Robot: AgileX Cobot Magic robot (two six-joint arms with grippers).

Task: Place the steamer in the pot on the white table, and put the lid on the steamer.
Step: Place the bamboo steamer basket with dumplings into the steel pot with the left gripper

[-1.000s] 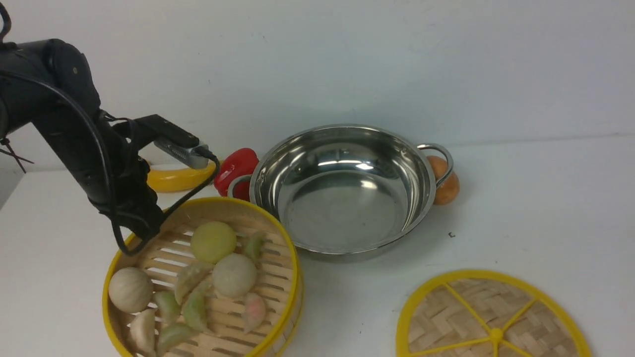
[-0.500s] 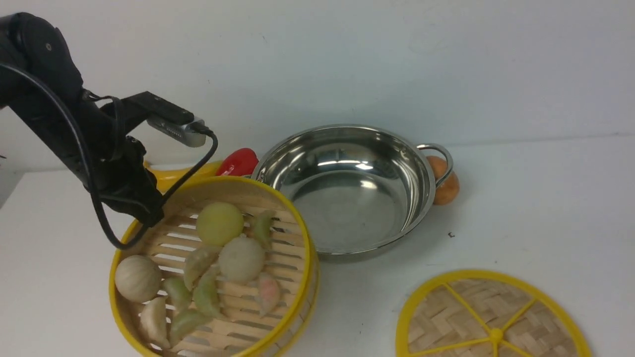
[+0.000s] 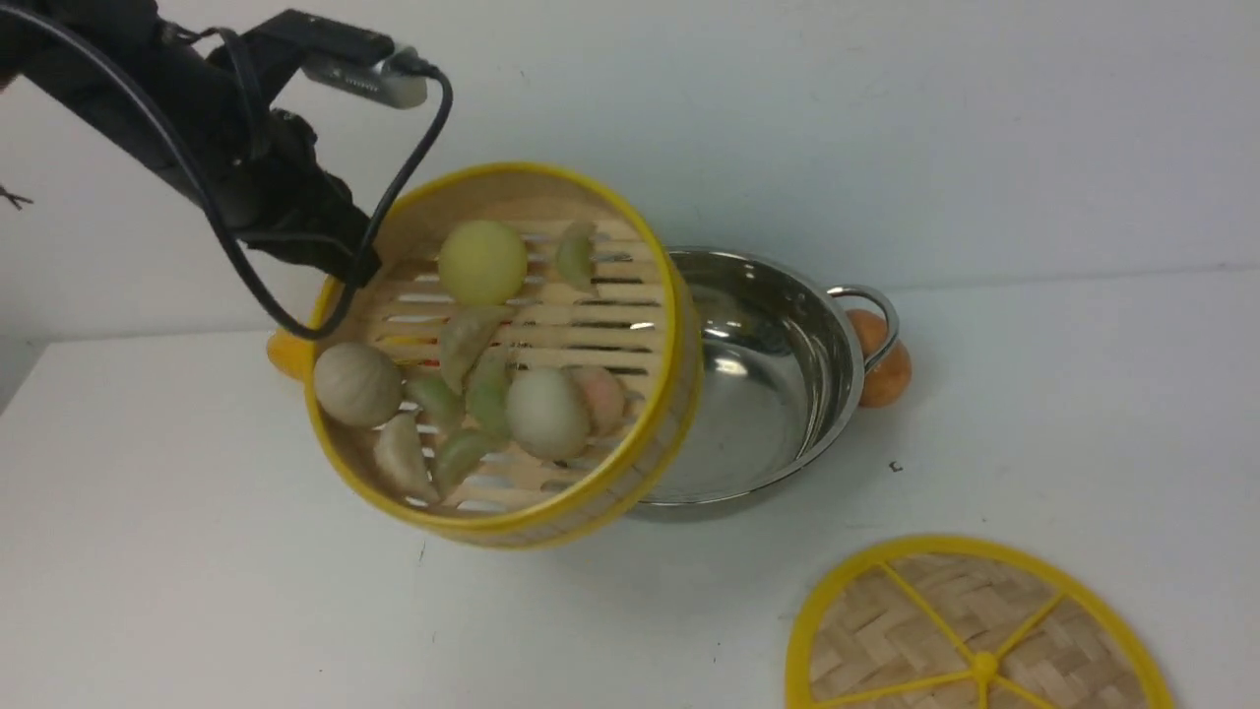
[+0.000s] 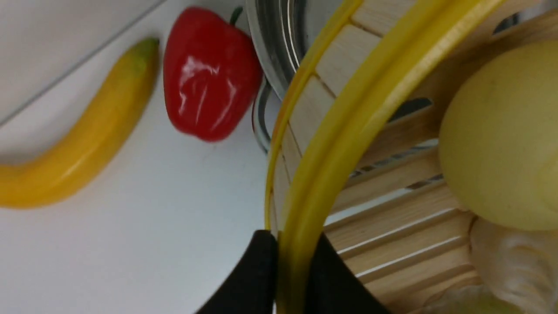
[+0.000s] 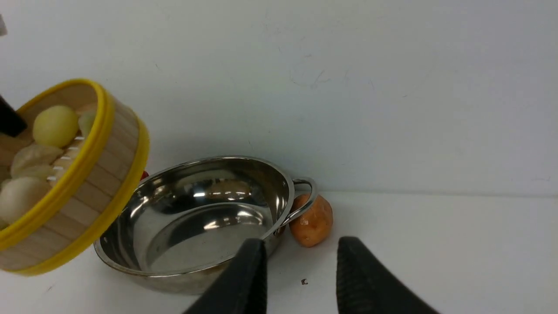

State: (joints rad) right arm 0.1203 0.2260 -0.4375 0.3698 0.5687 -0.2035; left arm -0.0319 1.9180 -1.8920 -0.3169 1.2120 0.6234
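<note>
The steamer (image 3: 551,335), a bamboo basket with a yellow rim and toy buns and dumplings, hangs tilted in the air over the left side of the pot (image 3: 778,374). My left gripper (image 3: 340,266) is shut on its far-left rim; the wrist view shows both black fingers (image 4: 257,270) pinching the yellow rim (image 4: 340,131). The shiny steel pot (image 5: 205,218) stands on the white table (image 3: 197,591), empty. The lid (image 3: 975,640), a woven disc with yellow spokes, lies flat at the front right. My right gripper (image 5: 301,248) is open, well away from the pot, and holds nothing.
A red toy pepper (image 4: 209,74) and a yellow banana (image 4: 83,135) lie behind the pot's left handle. A brown potato (image 3: 886,369) rests against the pot's right handle. The wall runs close behind the pot.
My left arm has lifted the steamer off the table and carried it up and to the right, partly over the pot. The buns have shifted inside the tilted basket.
</note>
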